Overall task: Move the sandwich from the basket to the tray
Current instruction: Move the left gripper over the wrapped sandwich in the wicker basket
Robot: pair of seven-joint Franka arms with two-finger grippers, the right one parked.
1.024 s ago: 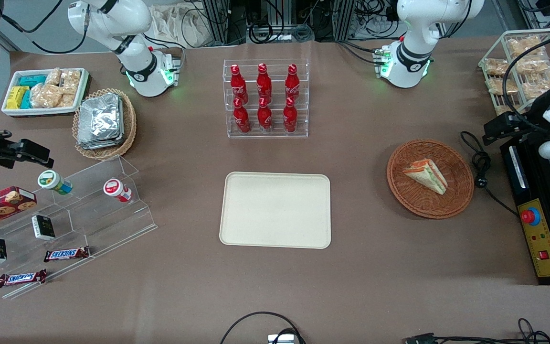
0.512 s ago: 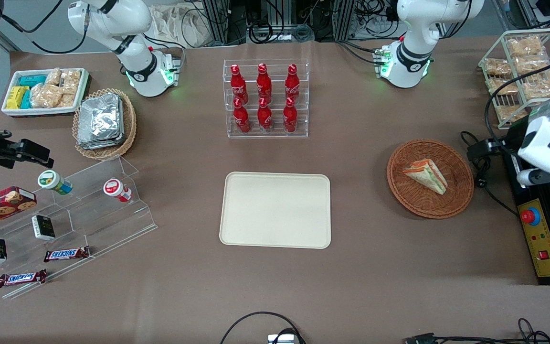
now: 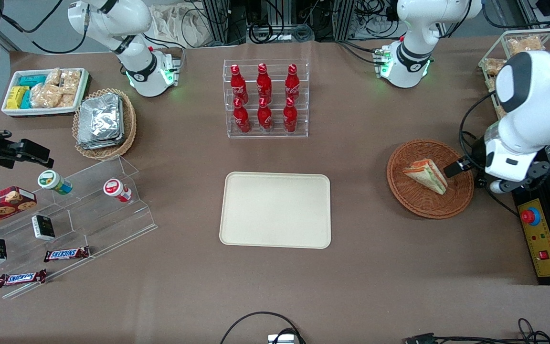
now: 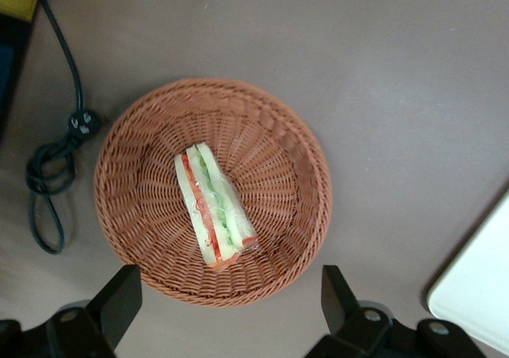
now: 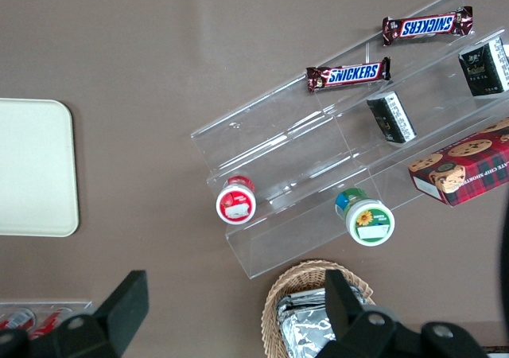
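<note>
Inside the basket (image 4: 213, 191) lay the sandwich (image 4: 213, 204). Above the basket hung the gripper (image 4: 231, 298), fingers spread wide, holding nothing.

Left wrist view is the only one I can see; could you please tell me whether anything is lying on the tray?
Observer: Nothing lies on the tray; the front view shows it bare.
Operator: Thank you. Where is the gripper?
Observer: The open gripper hangs above the basket rim toward the working arm's end, beside the sandwich.
Operator: Does anything stand near the tray?
Observer: A rack of red bottles stands farther from the front camera than the tray.
</note>
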